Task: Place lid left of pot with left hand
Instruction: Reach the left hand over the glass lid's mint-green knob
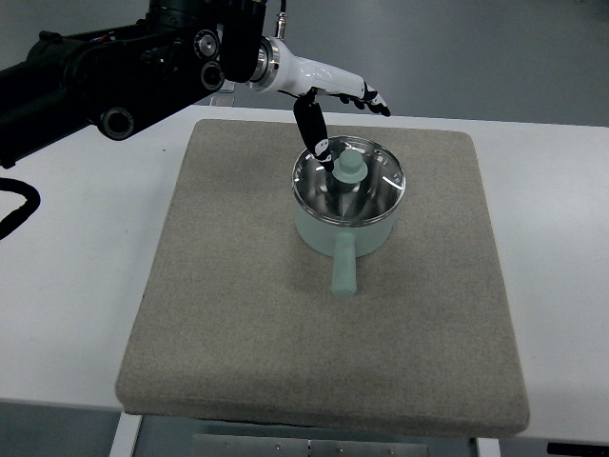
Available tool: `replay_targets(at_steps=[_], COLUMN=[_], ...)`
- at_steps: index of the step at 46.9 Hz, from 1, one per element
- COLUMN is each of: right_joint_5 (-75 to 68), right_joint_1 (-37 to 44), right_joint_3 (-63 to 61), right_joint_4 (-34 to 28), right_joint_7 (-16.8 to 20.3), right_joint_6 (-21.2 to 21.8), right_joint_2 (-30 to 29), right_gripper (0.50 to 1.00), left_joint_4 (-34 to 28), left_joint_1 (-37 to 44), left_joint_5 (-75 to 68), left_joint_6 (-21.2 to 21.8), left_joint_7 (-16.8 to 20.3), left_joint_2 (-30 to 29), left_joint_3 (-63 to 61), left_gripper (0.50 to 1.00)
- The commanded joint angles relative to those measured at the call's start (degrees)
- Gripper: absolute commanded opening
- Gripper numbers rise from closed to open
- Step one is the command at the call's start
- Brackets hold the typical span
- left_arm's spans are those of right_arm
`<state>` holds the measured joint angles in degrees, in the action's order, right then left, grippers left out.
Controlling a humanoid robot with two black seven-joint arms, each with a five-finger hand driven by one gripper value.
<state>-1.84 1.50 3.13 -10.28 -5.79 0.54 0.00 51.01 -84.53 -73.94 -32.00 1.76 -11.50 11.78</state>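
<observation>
Reaching in from the picture's left edge, the left hand (328,100) hovered over the far rim of the pot (344,224), its white palm stretched sideways and its black-tipped fingers (379,101) spread, clamped on nothing. One dark digit pointed down toward the lid (349,181), its tip close beside the pale green knob (349,168), though contact could not be made out. The glass lid with its metal rim sat on the mint-green pot, closing it. The pot's handle (343,269) pointed toward the camera. The pot stood on a grey-brown mat (238,324), slightly right of the mat's middle and toward its far half. The mat lay on a white desk (76,286). A black cable (19,205) curved at the left edge.
</observation>
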Motion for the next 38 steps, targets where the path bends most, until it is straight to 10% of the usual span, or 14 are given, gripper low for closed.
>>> replay_targets(at_steps=[1,17,38], right_joint_5=[0.00,0.00,0.00], right_joint_1=[-0.01,-0.01,-0.01], right_joint_3=[0.04,0.04,0.04], right_joint_4=[0.00,0.00,0.00], right_joint_7=[-0.01,-0.01,-0.01], right_joint_6=[-0.01,-0.01,0.08], right_joint_2=[0.00,0.00,0.00], right_gripper=[0.924,0.924,0.924], left_joint_4=[-0.12,-0.12,0.23], left_joint_1=[0.07,-0.02,0.07], left_joint_5=[-1.99,-8.76,-11.58], left_joint_6=[0.01,0.01,-0.08], left_joint_7=[0.00,0.09,0.18], left_joint_2=[1.22,2.80,2.80], left_joint_3=[-0.01,-0.01,-0.09], left_gripper=[0.984,0.934,0.741])
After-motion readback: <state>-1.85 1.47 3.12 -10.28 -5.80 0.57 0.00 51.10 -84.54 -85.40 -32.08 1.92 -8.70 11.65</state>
